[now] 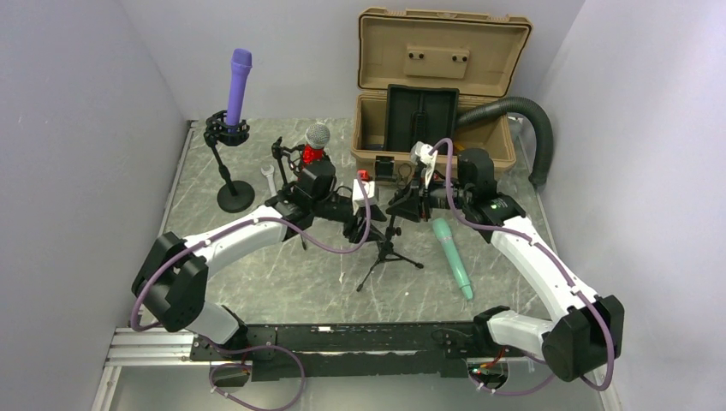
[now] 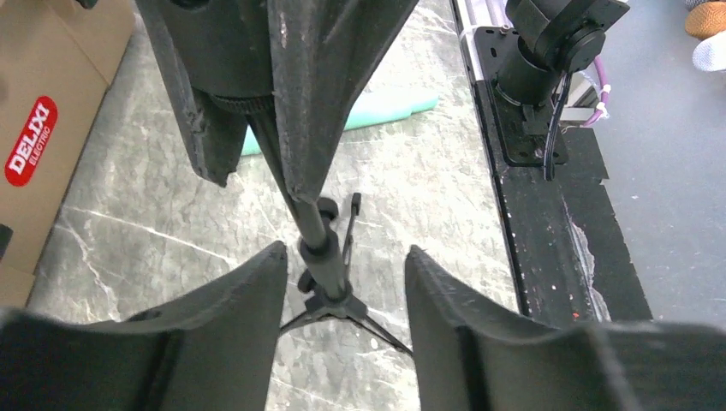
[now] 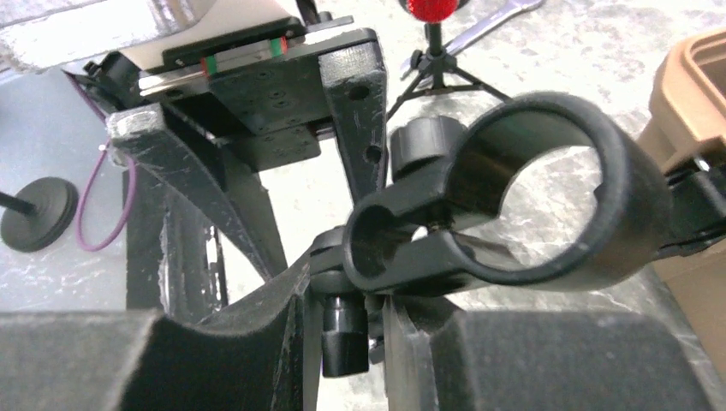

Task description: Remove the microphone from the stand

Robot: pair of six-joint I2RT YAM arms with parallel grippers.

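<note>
Two grippers: left gripper spread, straddling the stand pole without touching; right gripper pinching the stand's joint under the empty clip.
Tipping risk: if the right one lets go while the left is spread, the light tripod may topple.
Microphone: lying on the table beside the right gripper; a falling stand could knock it rolling.

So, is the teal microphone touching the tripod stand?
Apart. The top view shows bare table between the teal microphone and the tripod stand's nearest leg.
</note>
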